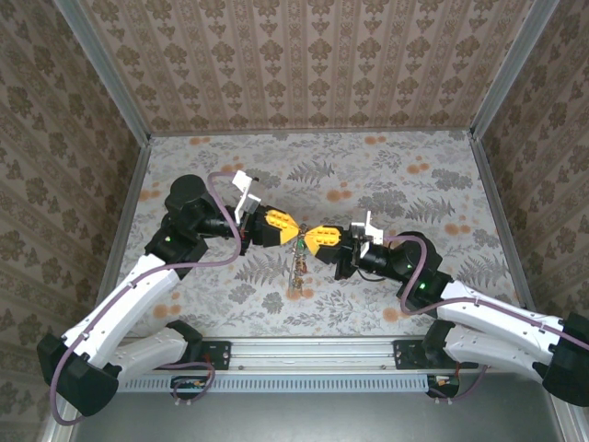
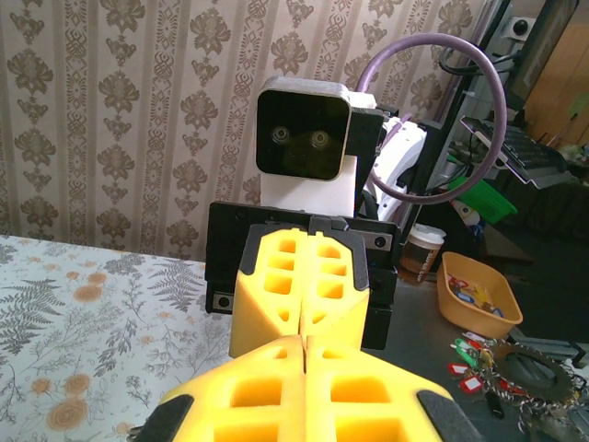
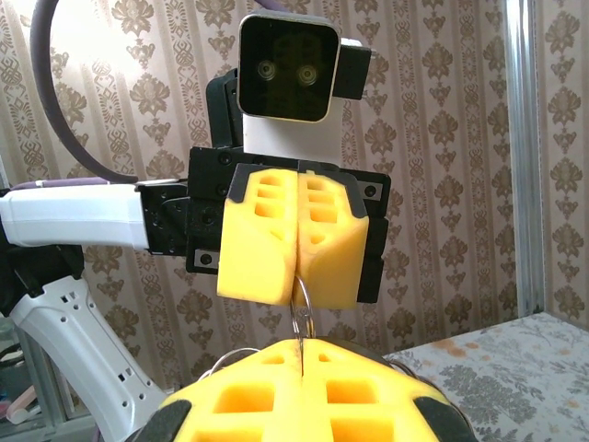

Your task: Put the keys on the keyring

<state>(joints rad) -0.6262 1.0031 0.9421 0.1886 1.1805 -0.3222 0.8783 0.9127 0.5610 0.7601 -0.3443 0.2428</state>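
My left gripper and my right gripper meet tip to tip above the middle of the table, both shut. A thin wire loop of the keyring runs from the seam of my right gripper up into the seam of the left gripper facing it. More of the wire curves out to the lower left. In the top view the rest of the keyring dangles below the two grippers, with small bits on it. These bits are too small to tell apart as keys. The left wrist view has the yellow pads pressed together.
The floral table is walled in by patterned panels on three sides. Beyond the table, the left wrist view takes in an orange-yellow tray, loose tagged keys on a dark surface and a paper cup.
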